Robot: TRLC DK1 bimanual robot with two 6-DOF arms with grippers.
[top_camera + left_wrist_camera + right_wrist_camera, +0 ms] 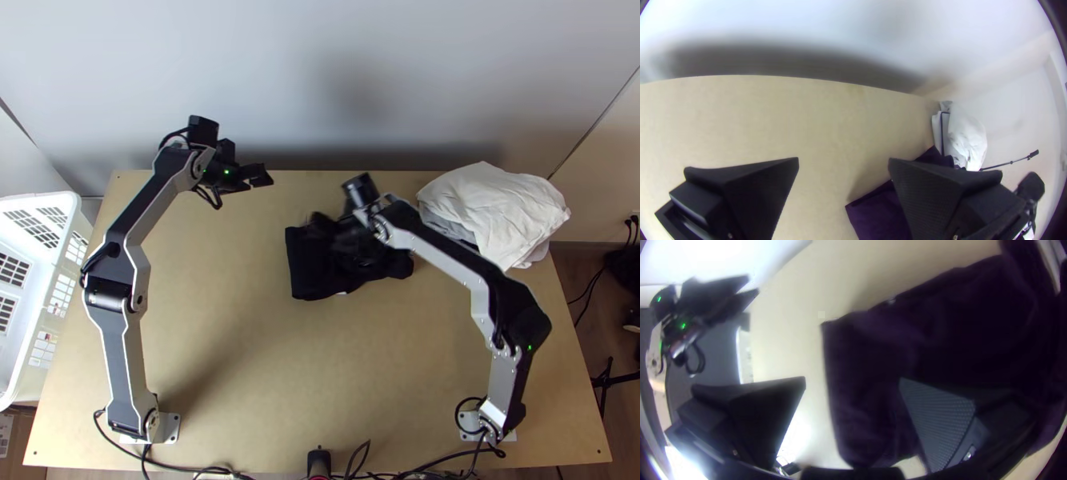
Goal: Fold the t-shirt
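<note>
Wide-fingered black right gripper (852, 378), fingers spread and empty, above the dark fabric t-shirt (308, 268), which lies compact but uneven on the light wooden table (232, 336). Black left gripper (844, 159), likewise spread and empty, well left of the shirt. Likely fault: a shallow pinch, catching only the top layer, could drag the squared end crooked.

Light wooden table (240, 360), straight edges. Smooth pale grey wall (240, 64) behind its far edge, darker shadow band (320, 156) along the bottom, soft round shadow higher up. Cream wall (610, 172) at right, past a slanting dark seam. Brown floor (570, 276) beside table's right edge. Bright glare on tabletop, right wrist view.
</note>
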